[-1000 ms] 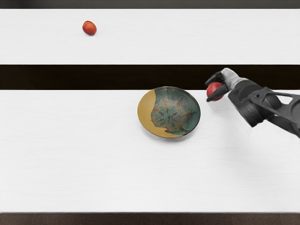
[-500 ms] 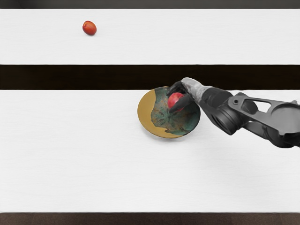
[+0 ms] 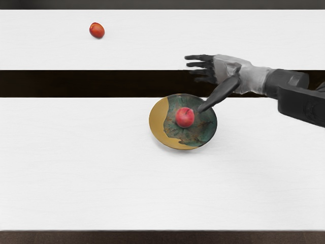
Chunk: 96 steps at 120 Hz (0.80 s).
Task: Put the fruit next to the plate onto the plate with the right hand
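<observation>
A red fruit (image 3: 185, 117) lies in the middle of the round plate (image 3: 160, 123), which is yellow at its left rim and green-patterned elsewhere. My right hand (image 3: 205, 76) hovers above and behind the plate's far right edge, fingers spread and holding nothing; its thumb points down toward the plate. The right arm enters from the right edge. The fruit and the hand are apart. No left arm shows.
A second red fruit (image 3: 97, 30) lies far off on the rear white table surface at upper left. A dark gap (image 3: 76, 83) separates the rear surface from the near table that carries the plate.
The right hand carried the fruit leftward from beside the plate to over it, let it go onto the plate, then opened and rose back toward the far side.
</observation>
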### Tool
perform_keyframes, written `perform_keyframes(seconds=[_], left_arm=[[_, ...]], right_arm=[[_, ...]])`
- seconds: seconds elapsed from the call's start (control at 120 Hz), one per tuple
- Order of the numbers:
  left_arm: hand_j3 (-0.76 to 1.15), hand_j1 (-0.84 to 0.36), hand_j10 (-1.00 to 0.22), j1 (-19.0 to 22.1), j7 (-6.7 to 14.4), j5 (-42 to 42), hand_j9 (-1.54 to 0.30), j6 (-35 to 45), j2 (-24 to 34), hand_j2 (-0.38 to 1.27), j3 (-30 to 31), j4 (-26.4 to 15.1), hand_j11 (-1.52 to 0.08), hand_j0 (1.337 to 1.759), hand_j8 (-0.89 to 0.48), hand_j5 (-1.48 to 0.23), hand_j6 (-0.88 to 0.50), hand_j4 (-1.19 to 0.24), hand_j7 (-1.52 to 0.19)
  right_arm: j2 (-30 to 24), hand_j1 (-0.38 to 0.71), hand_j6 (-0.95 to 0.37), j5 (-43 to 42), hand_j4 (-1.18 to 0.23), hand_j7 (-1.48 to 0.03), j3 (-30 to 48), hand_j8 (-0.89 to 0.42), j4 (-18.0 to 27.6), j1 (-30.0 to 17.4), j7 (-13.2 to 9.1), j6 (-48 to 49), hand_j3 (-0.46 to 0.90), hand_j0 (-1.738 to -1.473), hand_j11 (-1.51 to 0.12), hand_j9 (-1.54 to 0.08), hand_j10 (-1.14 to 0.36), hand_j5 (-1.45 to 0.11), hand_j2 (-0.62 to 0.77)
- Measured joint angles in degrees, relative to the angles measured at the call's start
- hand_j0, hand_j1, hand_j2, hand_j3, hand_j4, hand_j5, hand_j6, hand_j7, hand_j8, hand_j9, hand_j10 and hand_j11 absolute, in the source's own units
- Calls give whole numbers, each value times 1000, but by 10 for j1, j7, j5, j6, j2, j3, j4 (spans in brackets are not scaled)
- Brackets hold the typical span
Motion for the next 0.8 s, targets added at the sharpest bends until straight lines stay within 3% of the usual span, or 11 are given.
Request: perform_keyframes(seconds=[0.067, 0.158, 0.308, 0.45, 0.583, 0.8], left_arm=[[0, 349, 0, 0, 0, 0, 0, 0, 0, 0, 0, 0, 0, 1658, 0, 0, 0, 0, 0], [0, 349, 0, 0, 0, 0, 0, 0, 0, 0, 0, 0, 0, 1658, 0, 0, 0, 0, 0], [0, 349, 0, 0, 0, 0, 0, 0, 0, 0, 0, 0, 0, 1658, 0, 0, 0, 0, 0], [0, 349, 0, 4, 0, -1, 0, -1, 0, 0, 0, 0, 0, 1658, 0, 0, 0, 0, 0], [0, 349, 0, 3, 0, -2, 0, -1, 0, 0, -1, 0, 0, 1658, 0, 0, 0, 0, 0], [0, 349, 0, 1, 0, -1, 0, -1, 0, 0, -1, 0, 0, 1658, 0, 0, 0, 0, 0]], right_arm=[[-4, -273, -58, 35, -80, -108, 66, -43, -4, -56, 4, 99, 0, -1657, -111, -111, -55, -115, 13], [-15, -291, -45, 98, -59, -80, 116, -35, -30, -111, 6, 165, 0, -1658, -82, -81, -43, -84, 7], [-37, -308, -32, 183, -39, -53, 189, -28, -54, -207, 7, 200, 0, -1658, -54, -54, -31, -55, 2], [-46, -317, -26, 214, -29, -40, 273, -23, -66, -286, 7, 209, 0, -1658, -40, -40, -25, -41, -1], [-48, -321, -22, 222, -25, -33, 314, -21, -81, -316, 7, 211, 0, -1658, -34, -33, -22, -34, -2], [-48, -324, -20, 225, -21, -29, 328, -20, -88, -327, 7, 211, 0, -1658, -29, -29, -20, -29, -3]])
